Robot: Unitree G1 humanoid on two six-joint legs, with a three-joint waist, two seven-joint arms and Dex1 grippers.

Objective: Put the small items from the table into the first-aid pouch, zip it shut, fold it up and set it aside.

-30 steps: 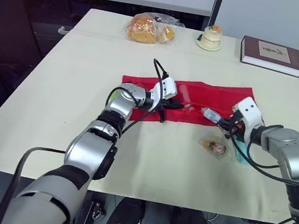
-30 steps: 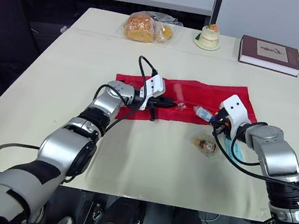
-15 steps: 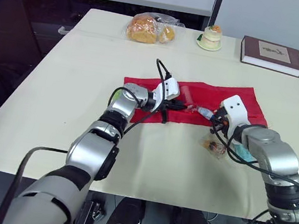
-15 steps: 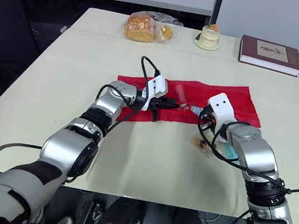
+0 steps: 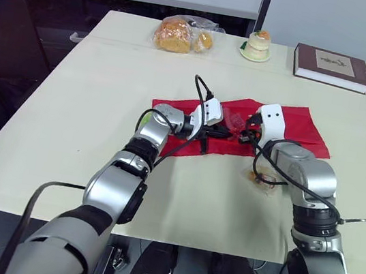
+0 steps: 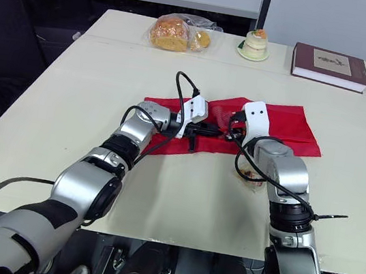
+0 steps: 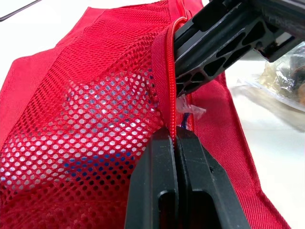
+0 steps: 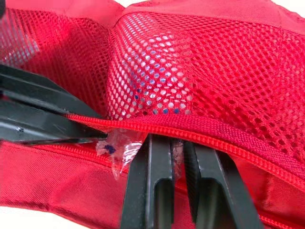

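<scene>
— Where is the red mesh first-aid pouch (image 5: 302, 124)?
— Flat on the cream desk (image 5: 92, 96), with the left hand (image 7: 175, 136) pinched together on its zipper edge.
— What changed?
— The right hand (image 8: 177, 143) has come from the pouch's right end to the opening, clamped on a small clear plastic packet (image 8: 116, 148).

We find no legible text, label, brand or number. The book (image 5: 331, 67) on the table (image 5: 110, 71) bears a pale cover panel; we cannot read its print.
</scene>
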